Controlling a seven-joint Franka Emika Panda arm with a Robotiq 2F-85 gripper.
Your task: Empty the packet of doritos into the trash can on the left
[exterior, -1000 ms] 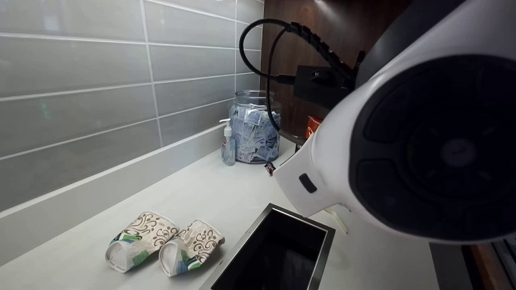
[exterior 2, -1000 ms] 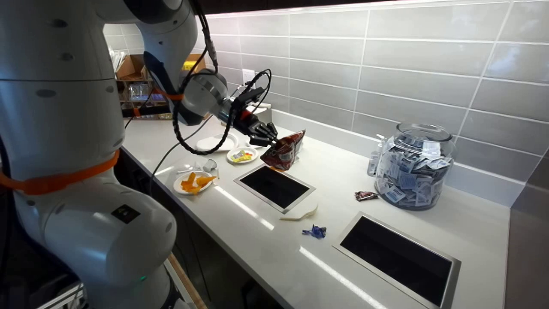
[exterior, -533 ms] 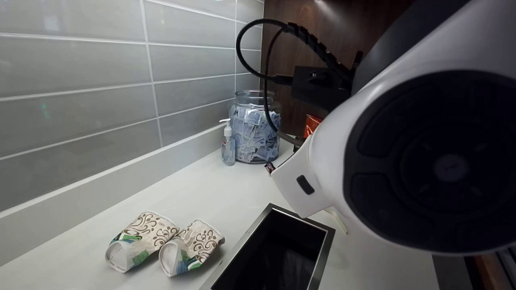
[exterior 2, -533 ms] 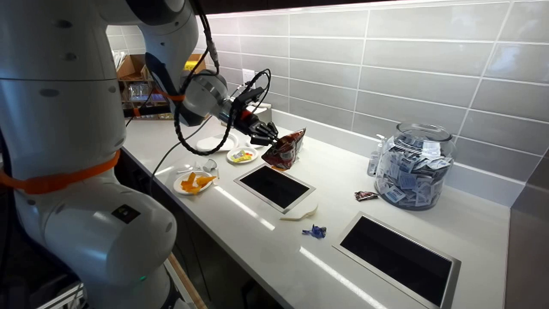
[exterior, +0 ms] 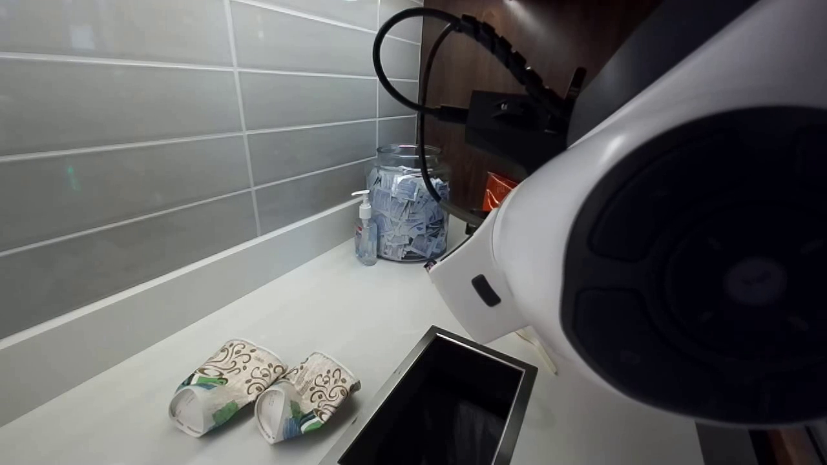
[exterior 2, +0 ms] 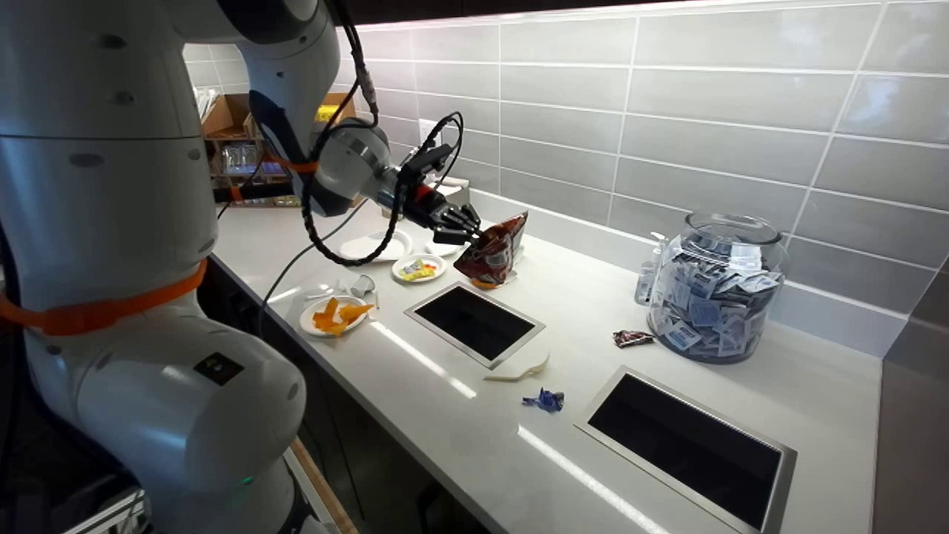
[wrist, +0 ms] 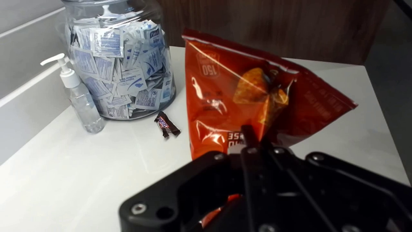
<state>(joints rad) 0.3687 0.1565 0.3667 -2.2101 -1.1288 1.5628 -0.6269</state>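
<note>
Red packet [exterior 2: 491,251] and gripper [exterior 2: 478,231] are sitting slightly higher than half a second ago, the black cable [exterior: 502,50] lifting along with them. Jaws are pinching the packet narrowly, gripping it by its lower part in the wrist view. Packet is hanging in the air near the trash can [exterior 2: 515,345] on the left, tilted; whether directly above, cannot tell. It is looking glossy and creased, with orange chip shapes showing on its face, print standing upside down in the wrist view, and a darker strip edging the top there. Just under it in an exterior view an orange patch [exterior 2: 485,285] is showing, too small to identify.

Arm [exterior: 536,252] is blocking most of the packet in an exterior view. Gripper is covering the packet's lower end in the wrist view. Two crumpled paper cups [exterior: 229,381] are lying beside the same can. White plastic utensil [exterior 2: 523,373] and blue wrapper [exterior 2: 545,400] are lying on the counter [exterior 2: 460,437] between that can and the right-hand bin [exterior 2: 781,482]. Snickers wrapper [wrist: 166,125] is lying just beside the glass jar [wrist: 151,13], which is holding wipe packets [wrist: 109,74]; pump bottle [wrist: 85,109] is standing close by the jar, near the tiled wall [exterior 2: 563,133]. Over on the robot's side, a plate [exterior 2: 308,319] is holding orange pieces [exterior 2: 330,317], another plate [exterior 2: 440,268] is carrying a yellow wrapper [exterior 2: 415,272], and one larger plate [exterior 2: 374,246] is resting farther back. Behind them boxes [exterior 2: 230,119] are standing at the counter's end.
</note>
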